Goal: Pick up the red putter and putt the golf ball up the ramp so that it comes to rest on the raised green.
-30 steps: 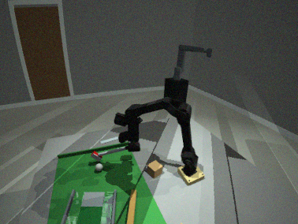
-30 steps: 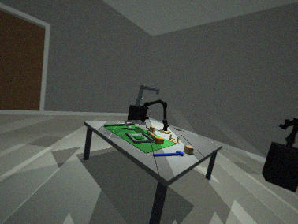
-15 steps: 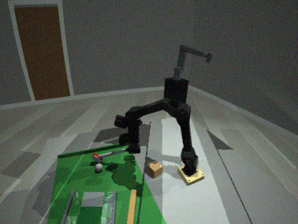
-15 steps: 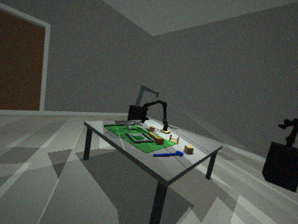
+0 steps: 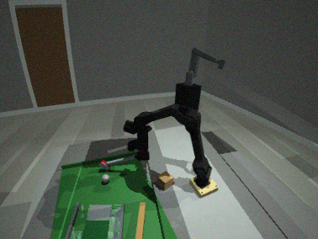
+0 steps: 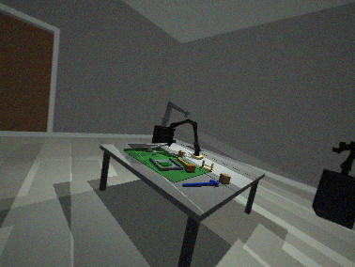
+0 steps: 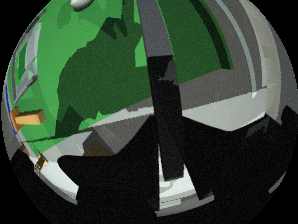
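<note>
- We can read no writing or brand on anything
- We count one golf ball [image 5: 105, 178], white, on the green mat [image 5: 84, 189]; one red putter [image 5: 110, 161]; one tan block [image 5: 166, 181] beside the mat
- The arm arches from its base, wrist pointing down at the mat's far edge
- The gripper [image 5: 141, 155] is clamped nearly closed on the putter's black grip; its red head sits just behind the ball

Off the green, a small tan block [image 5: 166, 181] sits alone on the grey table [image 6: 207, 199]. A blue tool [image 6: 201, 183] lies near the front edge, another tan block [image 6: 224, 179] just beside it. Behind, a brown door [image 5: 45, 55] stands shut.
</note>
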Controlling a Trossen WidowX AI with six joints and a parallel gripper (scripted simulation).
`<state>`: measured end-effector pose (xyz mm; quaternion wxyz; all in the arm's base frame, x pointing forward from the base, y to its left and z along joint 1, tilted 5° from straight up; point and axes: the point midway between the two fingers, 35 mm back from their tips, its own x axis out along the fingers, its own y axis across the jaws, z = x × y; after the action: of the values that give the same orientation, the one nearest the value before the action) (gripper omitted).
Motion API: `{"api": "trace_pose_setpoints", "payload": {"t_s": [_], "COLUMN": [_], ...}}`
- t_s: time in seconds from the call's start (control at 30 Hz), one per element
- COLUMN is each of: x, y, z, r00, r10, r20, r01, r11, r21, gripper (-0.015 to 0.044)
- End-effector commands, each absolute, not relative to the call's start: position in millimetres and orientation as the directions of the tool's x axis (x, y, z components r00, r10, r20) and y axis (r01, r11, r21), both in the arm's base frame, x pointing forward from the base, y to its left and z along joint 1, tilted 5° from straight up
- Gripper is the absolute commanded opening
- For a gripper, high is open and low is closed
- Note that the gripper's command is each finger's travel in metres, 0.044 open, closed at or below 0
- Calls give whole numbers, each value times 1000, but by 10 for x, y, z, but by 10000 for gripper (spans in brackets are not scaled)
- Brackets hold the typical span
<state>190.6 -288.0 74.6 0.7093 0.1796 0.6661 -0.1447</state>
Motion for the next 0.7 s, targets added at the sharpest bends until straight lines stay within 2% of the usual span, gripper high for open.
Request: {"api": "trace_pose_setpoints", "payload": {"t_s": [0.0, 0.13, 0.43, 0.67], "x": [1911, 2026, 2509, 2529], "y": [-2875, -2728, -1731, -1667], "z": [747, 765, 844, 925], "r00": [70, 71, 80, 81], "r10": [33, 34, 41, 42], "r20": [-997, -997, -996, -996], "r01": [444, 443, 437, 437], "r11": [894, 894, 896, 897], "r21": [61, 62, 72, 73], "gripper": [0, 0, 0, 0]}}
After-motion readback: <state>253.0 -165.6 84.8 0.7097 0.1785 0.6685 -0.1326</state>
